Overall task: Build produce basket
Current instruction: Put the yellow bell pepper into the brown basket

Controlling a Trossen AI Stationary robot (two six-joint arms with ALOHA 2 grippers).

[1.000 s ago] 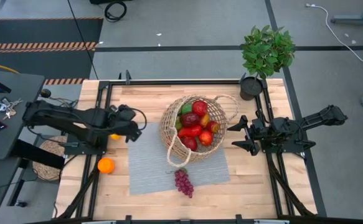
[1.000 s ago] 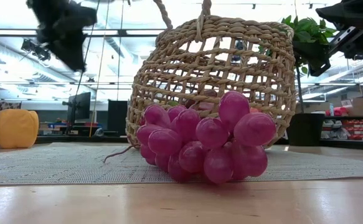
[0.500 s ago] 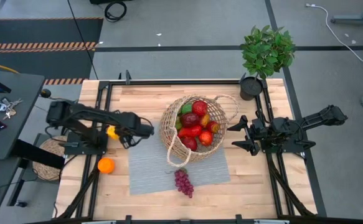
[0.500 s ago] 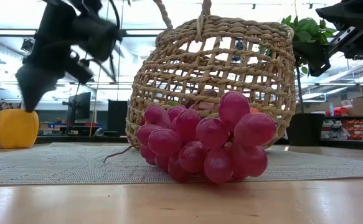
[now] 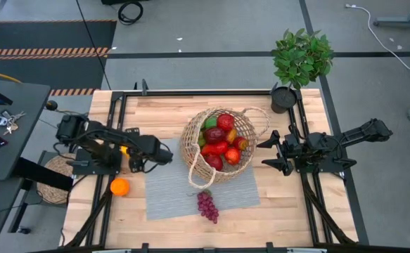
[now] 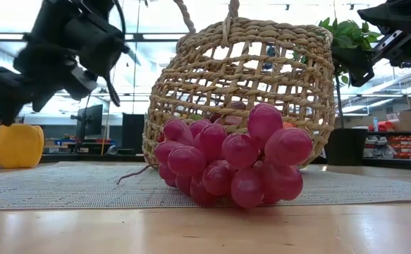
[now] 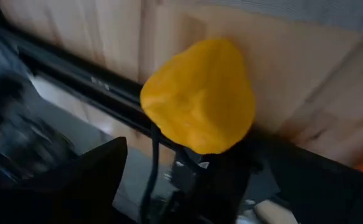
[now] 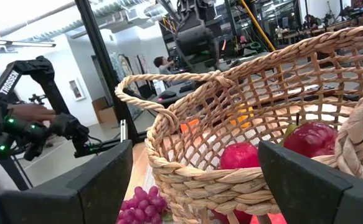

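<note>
Since a second ago the left gripper (image 5: 129, 159) has swung from the mat's edge back over the yellow pepper (image 5: 124, 150), tipping downward, and its fingers have spread; they stand wide with nothing between them, the pepper just beyond their tips in the left wrist view (image 7: 200, 96). An orange (image 5: 119, 186) lies near this gripper, on the side away from the plant. The right gripper (image 5: 273, 153) hangs well apart, just beside the basket (image 5: 190, 140), fingers parted and empty.

A pale butcher-block table (image 5: 162, 109) with black rails carries a grey ribbed mat (image 5: 169, 190). Produce fills the basket: red apples, something green, orange and yellow pieces. Open-weave tan wicker stands upright, with thin twisted loop handles. Glossy purple grapes (image 5: 207, 205) lie on the mat, between the basket and the table's near edge. A leafy plant (image 5: 302, 56) in a dark pot stands at the far corner. Beyond lies grey floor with striped hazard tape; the low view shows a bright workshop with monitors and shelving.
</note>
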